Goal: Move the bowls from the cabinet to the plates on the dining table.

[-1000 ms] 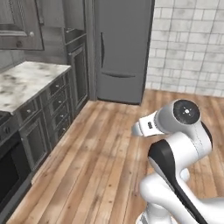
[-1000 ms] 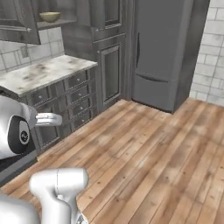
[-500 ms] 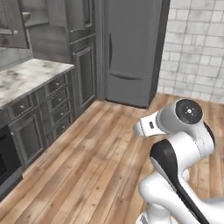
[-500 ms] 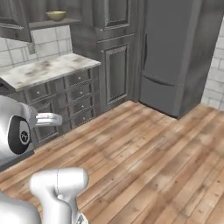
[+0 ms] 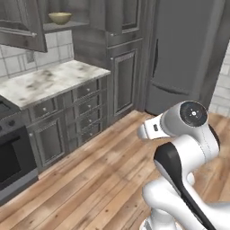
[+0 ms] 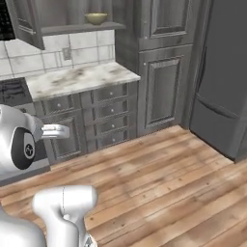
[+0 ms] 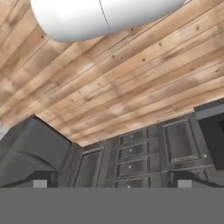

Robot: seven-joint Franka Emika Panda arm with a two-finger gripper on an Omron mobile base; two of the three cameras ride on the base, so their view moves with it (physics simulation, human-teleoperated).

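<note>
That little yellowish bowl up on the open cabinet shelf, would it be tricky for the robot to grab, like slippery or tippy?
Probably somewhat slippery: the bowl looks glossy and smooth. It seems rigid, likely ceramic, so it could chip if dropped from the shelf. Its round, curved sides may let it rock or slide when nudged, though it sits upright now.

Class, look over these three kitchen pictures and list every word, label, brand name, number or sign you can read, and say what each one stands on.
None: no readable text in any view.
The fridge door is plain, no brand.
The cabinet doors and the drawers carry only knobs.
The round cap on the arm's joint has faint marks, too small to read as text.
The tan bowl on the shelf is unmarked.
</note>
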